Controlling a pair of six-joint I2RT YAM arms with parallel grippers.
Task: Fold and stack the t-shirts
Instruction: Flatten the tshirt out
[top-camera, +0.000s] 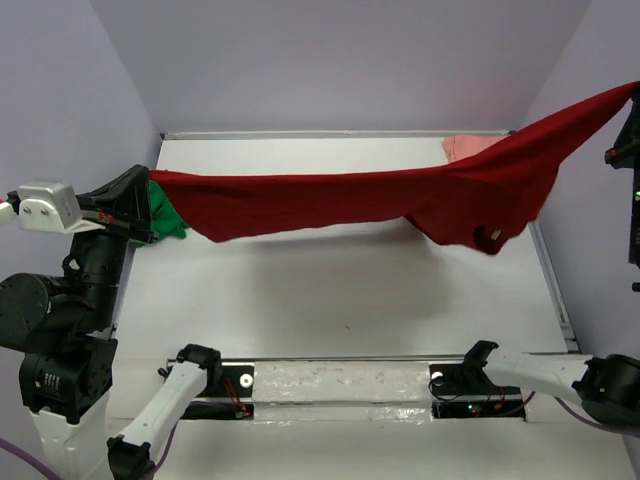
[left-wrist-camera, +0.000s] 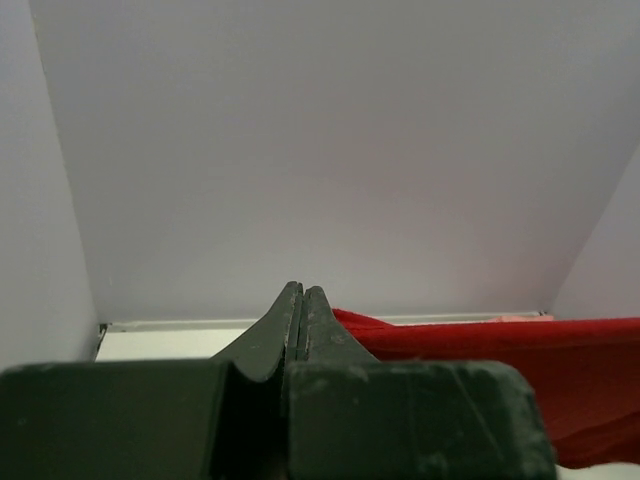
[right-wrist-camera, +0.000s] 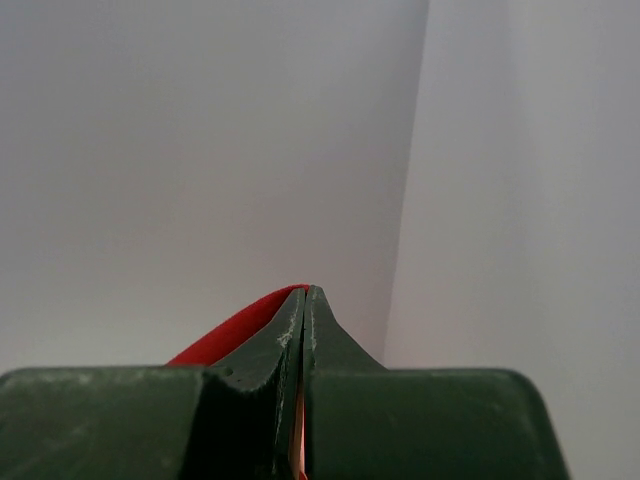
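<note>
At the left of the top view, the left gripper (top-camera: 145, 190) is seen squeezed tight on one end of the dark red shirt (top-camera: 400, 195). In the left wrist view its fingers (left-wrist-camera: 268, 345) are pressed together, and red cloth is seen just to their right. A green shirt (top-camera: 165, 218) is bunched up on the white table (top-camera: 330, 290) right by that gripper and is partly hidden by it. The dark red shirt is held up in the air and stretched like a long band across the middle of the picture, with its lower edge sagging at the right. A pink shirt (top-camera: 468, 147) is seen at the far edge of the table, upper right, partly hidden by the red one. At the upper right corner, the other end of the red shirt is pinched by the right gripper (right-wrist-camera: 303, 295). In the right wrist view its fingers are shut, with red cloth caught between them.
</note>
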